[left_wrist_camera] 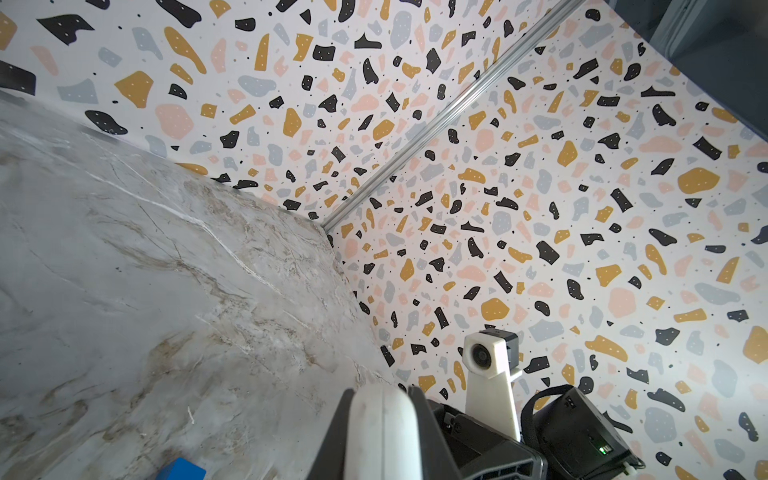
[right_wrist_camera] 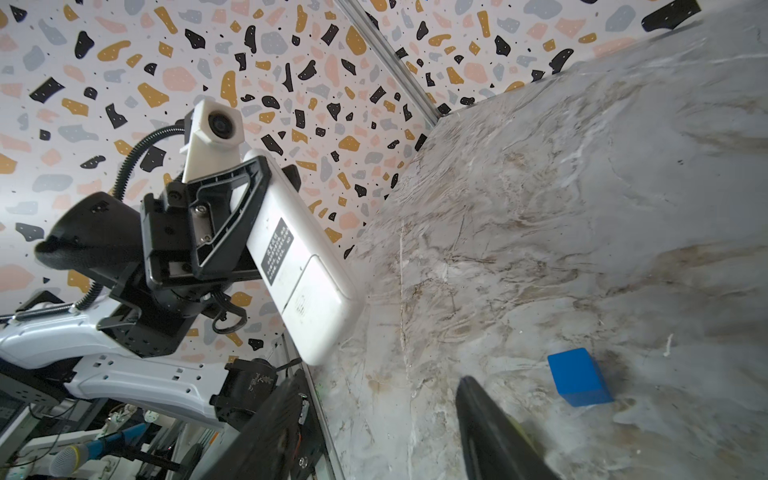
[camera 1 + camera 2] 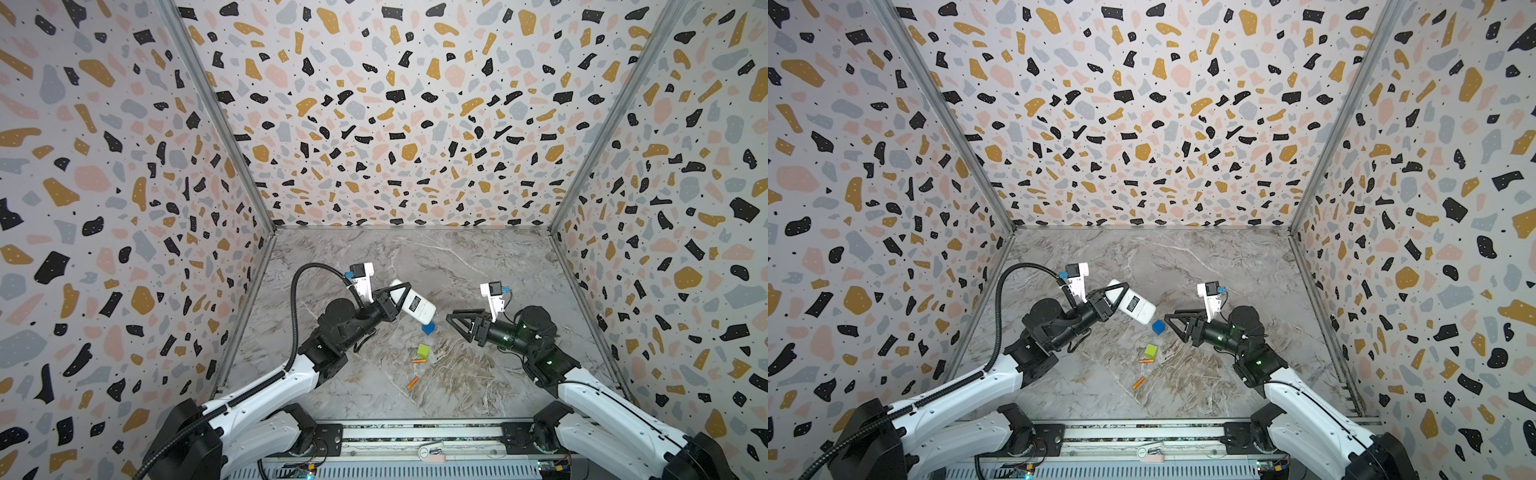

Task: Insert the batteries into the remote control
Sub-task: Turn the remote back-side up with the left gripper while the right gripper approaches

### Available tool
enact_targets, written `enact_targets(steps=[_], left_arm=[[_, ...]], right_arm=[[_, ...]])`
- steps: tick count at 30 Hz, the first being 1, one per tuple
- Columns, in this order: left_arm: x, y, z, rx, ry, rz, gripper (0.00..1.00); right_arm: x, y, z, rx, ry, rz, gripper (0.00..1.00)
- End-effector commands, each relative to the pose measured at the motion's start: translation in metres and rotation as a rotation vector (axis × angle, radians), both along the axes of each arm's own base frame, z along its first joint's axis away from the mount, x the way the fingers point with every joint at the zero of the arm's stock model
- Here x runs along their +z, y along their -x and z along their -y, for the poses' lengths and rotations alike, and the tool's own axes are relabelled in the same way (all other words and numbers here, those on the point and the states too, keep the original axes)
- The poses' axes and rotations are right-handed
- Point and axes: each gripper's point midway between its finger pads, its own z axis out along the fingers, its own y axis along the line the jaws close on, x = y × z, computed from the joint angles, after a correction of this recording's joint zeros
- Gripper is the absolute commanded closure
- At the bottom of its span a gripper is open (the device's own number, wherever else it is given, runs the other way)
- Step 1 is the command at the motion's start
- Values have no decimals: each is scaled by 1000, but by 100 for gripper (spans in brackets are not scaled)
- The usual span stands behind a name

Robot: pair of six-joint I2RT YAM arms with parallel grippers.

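Closest to the arms' bases, two batteries lie on the desk (image 3: 478, 266). The nearer battery (image 3: 412, 382) is slanted. The farther battery (image 3: 419, 361) lies crosswise, just beside the green cube (image 3: 423, 351). All three sit between the two tools and nearer the bases than either tip. Only the top views show the batteries.

Next comes the blue cube (image 3: 429, 328), just off the tip of the right tool (image 3: 457, 324). In both top views the remote control (image 3: 415, 307) seems to meet this cube at its free end. The right wrist view shows the cube (image 2: 579, 377) on the desk, apart from the raised handset (image 2: 299, 266). That view also shows a black label and a seamed panel on its white back.

The right tool is released, its jaws apart and empty, pointing toward the handset. The left tool (image 3: 401, 291) is clenched across the remote control's farther half, holding it tilted with the white back up. The left wrist view shows only the rounded white end (image 1: 382, 432) between dark fingers (image 1: 428, 432), and a corner of the blue cube (image 1: 183, 471).
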Motion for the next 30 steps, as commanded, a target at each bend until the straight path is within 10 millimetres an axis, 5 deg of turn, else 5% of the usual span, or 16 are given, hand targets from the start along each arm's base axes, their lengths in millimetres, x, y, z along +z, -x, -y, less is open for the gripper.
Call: enact_targets(steps=[1, 30], left_arm=[[16, -1, -4, 10, 90, 36, 100], [-3, 0, 0, -18, 113, 7, 100]], right_arm=[[32, -2, -4, 14, -106, 64, 38], [11, -7, -52, 88, -107, 5, 46]])
